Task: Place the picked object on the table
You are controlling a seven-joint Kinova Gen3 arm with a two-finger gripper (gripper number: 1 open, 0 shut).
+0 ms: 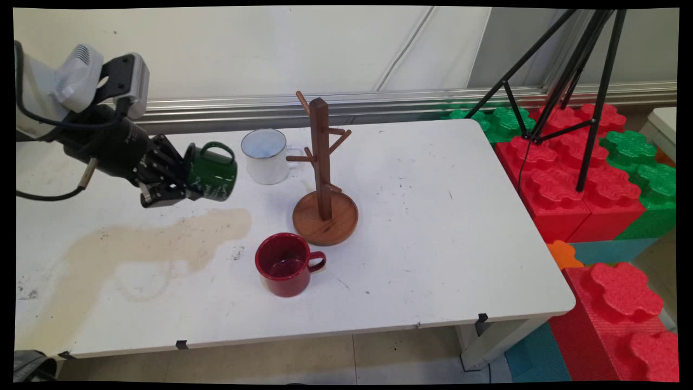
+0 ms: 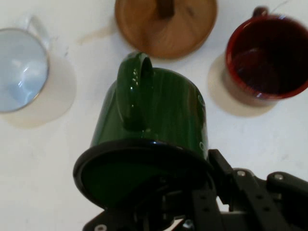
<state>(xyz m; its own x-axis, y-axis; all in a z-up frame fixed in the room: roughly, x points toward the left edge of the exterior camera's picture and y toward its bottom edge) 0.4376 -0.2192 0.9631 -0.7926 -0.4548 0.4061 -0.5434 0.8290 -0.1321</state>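
The gripper point(image 1: 181, 181) is holding the green mug point(image 1: 212, 172) clamped by its rim, tipped sideways with its handle up, above the table point(image 1: 444, 227) toward its far left, near the white mug point(image 1: 265, 156), wooden mug tree point(image 1: 324, 179) and red mug point(image 1: 285, 264).

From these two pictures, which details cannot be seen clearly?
- Gripper fingertips: the green mug rim hides them in both views.
- Green mug's inside: turned toward the hand in the main view; dark in the hand view.
- Wooden mug tree: its post is cut off by the hand view's top edge.
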